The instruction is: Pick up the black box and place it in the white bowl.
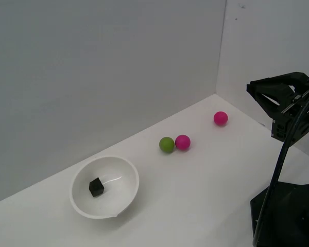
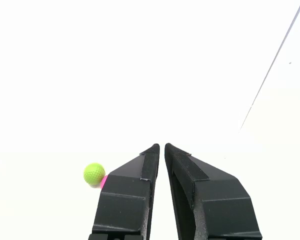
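Note:
The black box (image 1: 96, 187), a tiny matte cube, lies inside the white bowl (image 1: 124, 197) on the table at the exterior view's left. My gripper (image 1: 253, 88) is raised at the exterior view's right, far from the bowl and above the table. In the wrist view my gripper (image 2: 162, 146) is shut, its two black fingers nearly touching at the tips with nothing between them. The box just shows at the wrist view's left edge.
A green ball (image 1: 166, 144) touches a pink ball (image 1: 183, 142) mid-table; the green ball (image 2: 94, 173) also shows in the wrist view. Another pink ball (image 1: 220, 118) lies near the back corner. The black robot base (image 1: 288, 216) stands at the exterior view's lower right.

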